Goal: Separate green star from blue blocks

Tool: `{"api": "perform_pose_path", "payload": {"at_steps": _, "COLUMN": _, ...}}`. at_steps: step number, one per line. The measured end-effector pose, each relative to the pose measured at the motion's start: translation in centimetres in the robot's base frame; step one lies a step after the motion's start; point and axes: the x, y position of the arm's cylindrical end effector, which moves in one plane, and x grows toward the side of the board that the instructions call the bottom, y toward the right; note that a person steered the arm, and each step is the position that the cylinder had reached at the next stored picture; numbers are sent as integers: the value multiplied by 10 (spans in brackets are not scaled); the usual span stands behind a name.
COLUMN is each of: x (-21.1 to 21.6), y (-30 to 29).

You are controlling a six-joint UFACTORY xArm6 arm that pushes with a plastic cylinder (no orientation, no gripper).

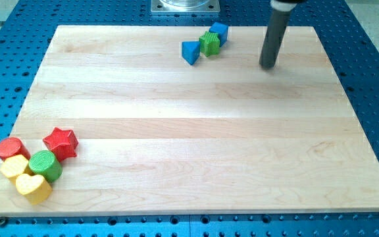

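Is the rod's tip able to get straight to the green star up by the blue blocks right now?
Probably yes. My tip sits to the view's right of the green star with bare board between, though the blue cube touches the star's upper right and the blue triangle its left.

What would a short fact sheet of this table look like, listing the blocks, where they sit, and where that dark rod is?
Board: wooden board on a blue perforated base
Top group: green star wedged between blue triangle-like block and blue cube, apparently touching both
Bottom-left group: red star, red cylinder, green cylinder, yellow block, yellow heart
My tip, to the view's right of the top group, touching no block
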Motion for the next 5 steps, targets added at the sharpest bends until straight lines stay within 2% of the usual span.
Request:
{"api": "perform_pose_path", "payload": {"at_steps": 1, "x": -55, "y": 21}}
{"api": "perform_pose_path", "payload": {"at_steps": 2, "x": -93, "y": -14}}
{"api": "perform_pose_path", "payload": {"at_steps": 3, "x": -92, "y": -85}}
{"api": "perform_pose_path", "payload": {"at_steps": 5, "x": -23, "y": -167}}
